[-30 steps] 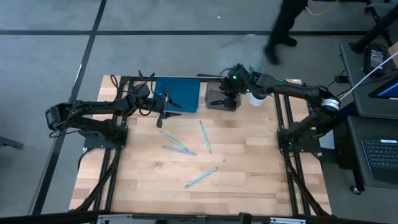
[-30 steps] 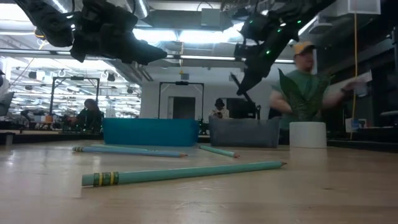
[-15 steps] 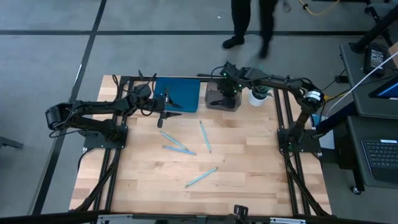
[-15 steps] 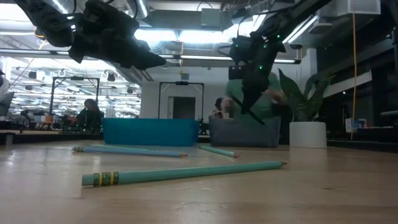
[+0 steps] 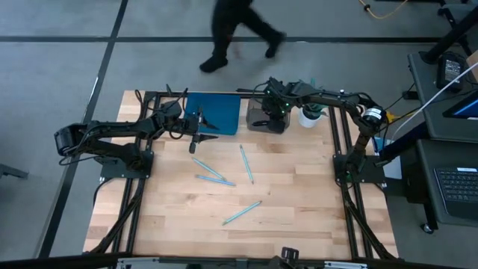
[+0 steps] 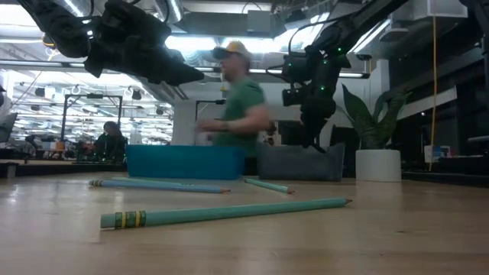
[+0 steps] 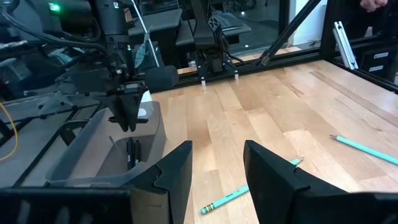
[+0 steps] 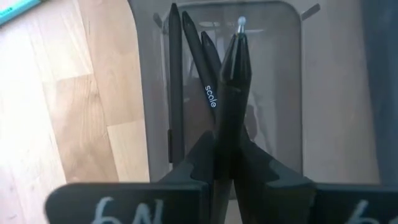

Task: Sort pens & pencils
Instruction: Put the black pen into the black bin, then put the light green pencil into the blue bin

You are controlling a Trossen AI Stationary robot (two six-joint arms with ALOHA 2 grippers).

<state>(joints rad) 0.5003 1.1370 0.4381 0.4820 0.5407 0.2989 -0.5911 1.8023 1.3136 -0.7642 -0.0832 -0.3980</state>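
My right gripper (image 5: 275, 105) hangs over the grey bin (image 5: 256, 119) at the table's far edge, fingers pointing down, shut on a black pen (image 8: 233, 74). Three more black pens (image 8: 176, 81) lie on the bin's floor. Several light-blue pencils lie flat on the wood: two (image 5: 211, 173) near the table's left middle, one (image 5: 246, 163) in the centre, one (image 5: 241, 212) nearer the near edge. My left gripper (image 5: 202, 135) hovers open by the blue bin's (image 5: 213, 112) near edge, touching nothing. My right gripper pinches the black pen's shaft (image 8: 227, 124) between its two fingers, coming from above. The pen lies along the fingers and sticks out past their tips, its pale tip (image 8: 241, 22) pointing down into the grey bin. Whether the tip touches the bin's floor I cannot tell.
A white plant pot (image 5: 308, 117) stands right of the grey bin. Black frame rails (image 5: 340, 142) run along both table sides. A person in a green shirt (image 6: 238, 107) walks behind the table's far edge. Bare wood (image 5: 299, 202) lies near and right of the pencils.
My right gripper has moved a little toward the table's left and come down over the grey bin, and the pen in it has swung from slanted to nearly upright. The person behind the table has walked from right to left.
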